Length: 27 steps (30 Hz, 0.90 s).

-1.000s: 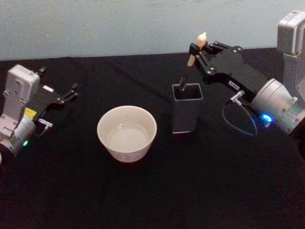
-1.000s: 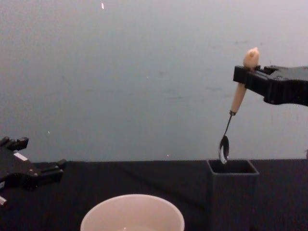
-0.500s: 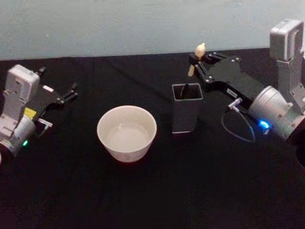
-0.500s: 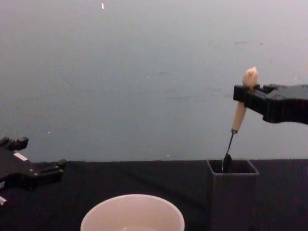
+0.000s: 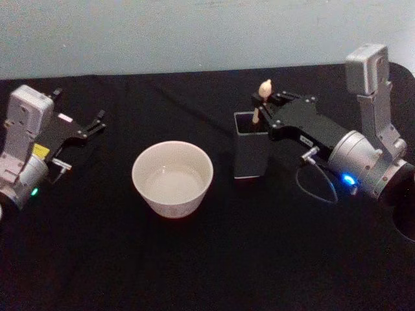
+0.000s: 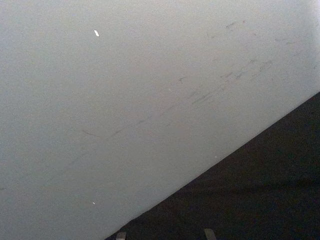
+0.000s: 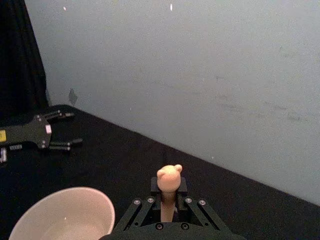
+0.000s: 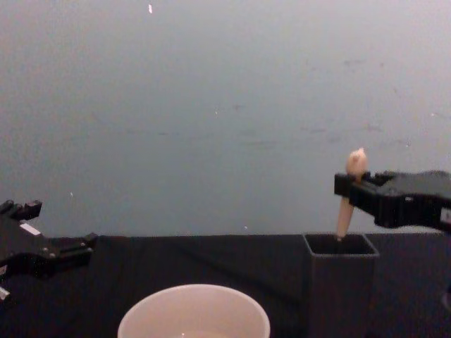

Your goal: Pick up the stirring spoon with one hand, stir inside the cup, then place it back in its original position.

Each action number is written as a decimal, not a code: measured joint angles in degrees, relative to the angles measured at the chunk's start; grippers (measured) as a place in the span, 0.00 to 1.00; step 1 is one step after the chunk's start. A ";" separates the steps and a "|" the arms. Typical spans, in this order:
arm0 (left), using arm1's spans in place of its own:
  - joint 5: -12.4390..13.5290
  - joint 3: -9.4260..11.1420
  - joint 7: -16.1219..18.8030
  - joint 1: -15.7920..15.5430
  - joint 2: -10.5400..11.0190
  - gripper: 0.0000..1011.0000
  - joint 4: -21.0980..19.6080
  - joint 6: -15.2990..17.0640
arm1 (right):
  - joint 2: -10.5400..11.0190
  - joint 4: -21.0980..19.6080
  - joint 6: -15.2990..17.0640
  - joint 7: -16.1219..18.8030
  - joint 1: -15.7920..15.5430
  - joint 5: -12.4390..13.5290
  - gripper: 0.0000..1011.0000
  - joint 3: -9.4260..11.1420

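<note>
Right gripper: my right gripper (image 5: 264,109) is pinching the stirring spoon (image 5: 262,98) by its cream handle just under the knob, fingers closed snug on it, poised over the holder box (image 5: 251,146).
Spoon: its shaft and bowl are sitting down inside the box, with the handle and knob sticking out above the rim, tilted slightly.
Cup: the cup (image 5: 172,179) is standing on the desk (image 5: 207,259) to the left of the box, near it but apart.
Left gripper: my left gripper (image 5: 83,132) is resting idle at the left side of the desk, fingers wide apart and holding nothing.
Stage: I judge I am putting the spoon back where it belongs, and the release is what remains.
Risk: if I let go while the handle is leaning, the spoon may clatter against the box wall; if I pull away with a finger catching the knob, I could drag the spoon out or tip the narrow box.
Surface: a black cloth is covering the desk.
Room: a plain pale grey-blue wall (image 8: 211,105) is standing right behind the desk.
</note>
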 joint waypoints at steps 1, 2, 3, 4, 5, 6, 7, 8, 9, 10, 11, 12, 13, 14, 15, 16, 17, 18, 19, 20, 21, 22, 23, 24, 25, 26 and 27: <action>0.00 0.00 0.00 0.00 0.00 0.99 0.00 0.00 | -0.09 0.42 0.14 0.00 0.10 -0.30 0.17 -0.23; 0.00 0.00 0.00 0.00 0.00 0.99 0.00 0.00 | -0.15 0.66 0.19 0.00 0.16 -0.41 0.17 -0.35; 0.00 0.00 0.00 0.00 0.00 0.99 0.00 0.00 | -0.20 0.93 0.25 0.00 0.23 -0.56 0.17 -0.46; 0.00 0.00 0.00 0.00 0.00 0.99 0.00 0.00 | -0.25 1.17 0.31 0.00 0.30 -0.73 0.17 -0.57; 0.00 0.00 0.00 0.00 0.00 0.99 0.00 0.00 | -0.31 1.42 0.35 0.00 0.38 -0.86 0.17 -0.67; 0.00 0.00 0.00 0.00 0.00 0.99 0.00 0.00 | -0.45 1.88 0.44 0.00 0.53 -1.15 0.17 -0.87; 0.00 0.00 0.00 0.00 0.00 0.99 0.00 0.00 | -0.50 2.05 0.48 0.01 0.57 -1.25 0.17 -0.93; 0.00 0.00 0.00 0.00 0.00 0.99 0.00 0.00 | -0.55 2.24 0.55 0.00 0.62 -1.36 0.17 -1.00; 0.00 0.01 0.00 0.00 0.00 0.99 0.00 0.00 | -0.67 2.58 0.70 0.00 0.68 -1.59 0.17 -1.12; 0.00 0.00 0.00 0.00 0.00 0.99 0.00 0.00 | -0.73 2.72 0.76 0.01 0.69 -1.66 0.17 -1.17; 0.00 0.00 0.00 0.00 0.00 0.99 0.00 0.00 | -0.78 2.86 0.84 0.05 0.72 -1.74 0.17 -1.21; 0.00 0.00 0.00 0.00 0.00 0.99 0.00 0.00 | -0.84 3.03 0.90 0.08 0.76 -1.78 0.17 -1.25; 0.00 0.00 0.00 0.00 0.00 0.99 0.00 0.00 | -0.95 3.31 1.08 0.13 0.84 -1.90 0.17 -1.33; 0.00 0.00 0.00 0.00 0.00 0.99 0.00 0.00 | -0.99 3.44 1.13 0.15 0.86 -1.97 0.17 -1.37; 0.00 0.00 0.00 0.00 0.00 0.99 0.00 0.00 | -1.11 3.70 1.27 0.17 0.92 -2.13 0.17 -1.47; 0.01 0.00 0.00 0.00 0.00 0.99 0.00 0.00 | -1.16 3.86 1.32 0.17 0.97 -2.21 0.17 -1.52; 0.00 0.00 0.00 0.00 0.00 0.99 0.00 0.00 | -1.20 3.95 1.37 0.18 1.01 -2.28 0.17 -1.55; 0.00 0.00 0.00 0.00 0.00 0.99 0.00 0.00 | -1.26 4.08 1.44 0.18 1.05 -2.38 0.17 -1.59; 0.00 0.00 0.00 0.00 0.00 0.99 0.00 0.00 | -1.32 4.25 1.53 0.18 1.09 -2.55 0.17 -1.65; 0.00 0.00 0.00 0.00 0.00 0.99 0.00 0.00 | -1.37 4.36 1.63 0.18 1.15 -2.79 0.17 -1.73; 0.00 0.00 0.00 0.00 0.00 0.99 0.00 0.00 | -1.37 4.36 1.63 0.18 1.15 -2.79 0.17 -1.73; 0.00 0.00 0.00 0.00 0.00 0.99 0.00 0.00 | -1.41 4.44 1.70 0.15 1.19 -3.05 0.17 -1.81; 0.00 0.00 0.00 0.00 0.00 0.99 0.00 0.00 | -1.42 4.46 1.72 0.14 1.20 -3.12 0.17 -1.84; 0.00 0.00 0.00 0.00 0.00 0.99 0.00 0.00 | -1.42 4.46 1.72 0.14 1.20 -3.11 0.17 -1.84; 0.00 0.00 0.00 0.00 0.00 0.99 0.00 0.00 | -1.42 4.46 1.72 0.14 1.20 -3.11 0.17 -1.84; 0.00 0.00 0.00 0.00 0.00 0.99 0.00 0.00 | -1.41 4.46 1.72 0.14 1.20 -3.11 0.17 -1.83; 0.00 0.00 0.00 0.00 0.00 0.99 0.00 0.00 | -1.41 4.46 1.72 0.14 1.20 -3.11 0.17 -1.82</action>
